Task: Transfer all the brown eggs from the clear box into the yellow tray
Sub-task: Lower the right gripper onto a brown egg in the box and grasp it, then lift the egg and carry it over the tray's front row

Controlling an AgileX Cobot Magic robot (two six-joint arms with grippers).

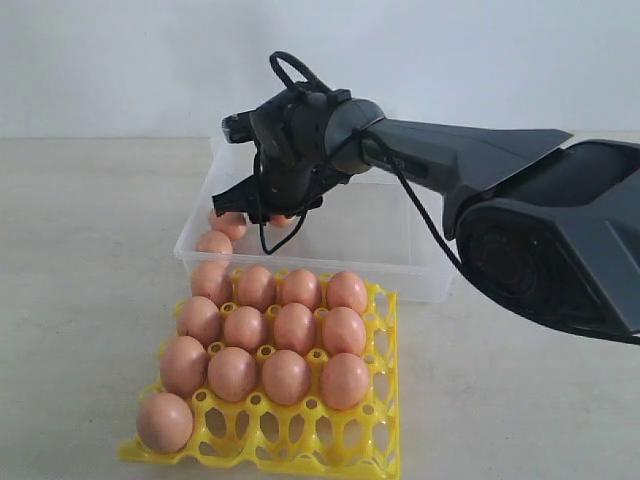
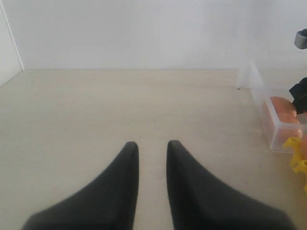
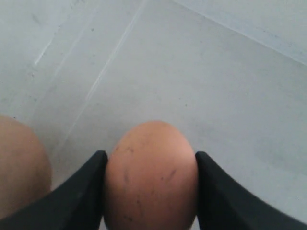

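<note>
The right claw [image 3: 149, 154] is pinching a brown egg [image 3: 151, 184] across its waist, long axis running along the fingers, within the clear box [image 1: 400, 255]. The yellow tray [image 1: 375, 440] is sitting just beside the box, its free cups in the row farthest from this claw. The left claw [image 2: 152, 143] is idling, slightly spread, over the tabletop [image 2: 96, 105].
</note>
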